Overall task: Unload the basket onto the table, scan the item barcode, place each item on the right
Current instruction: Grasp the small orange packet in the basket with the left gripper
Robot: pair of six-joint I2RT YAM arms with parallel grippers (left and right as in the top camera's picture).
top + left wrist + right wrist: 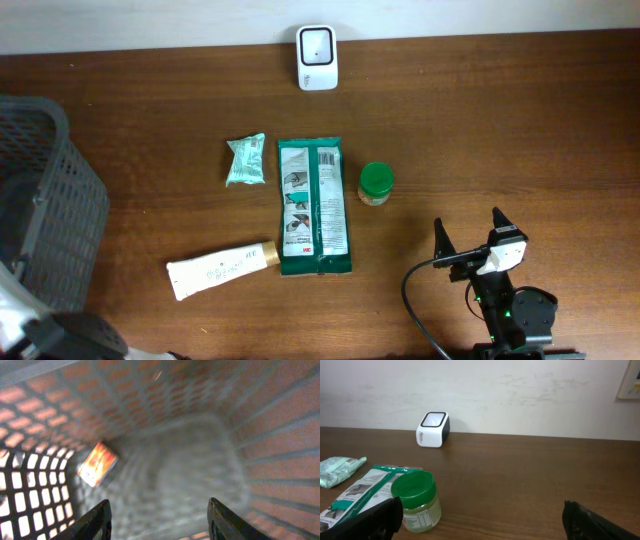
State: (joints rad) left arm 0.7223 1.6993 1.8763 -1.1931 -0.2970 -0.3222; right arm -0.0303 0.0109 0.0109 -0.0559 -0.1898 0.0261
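From above, the scanner (pixel 317 58) stands at the table's (pixel 520 120) far edge, near the middle. Nearer lie a mint packet (pixel 245 160), a long green pack (pixel 313 207) just right of it, and an upright jar (pixel 376 184) with a green lid just right of the pack. A white tube (pixel 222 268) lies with its cap end at the pack's near left corner. A grey basket (pixel 40 200) sits at the left edge. The right gripper (pixel 470 232) is at the near right, apart from the jar, jaws wide and empty.

The left wrist view looks down into the basket (pixel 270 460). The left gripper (pixel 160 522) has its fingers spread with nothing between them. A blurred orange box (pixel 97 464) lies on the bottom, by the left mesh wall.

In the right wrist view, the right gripper (pixel 482 527) shows a finger in each lower corner, wide apart and empty. The jar (pixel 416 500) stands ahead to the left, the pack (pixel 360 492) beside it, the packet (pixel 340 471) farther left. The scanner (pixel 433 429) stands by the wall.
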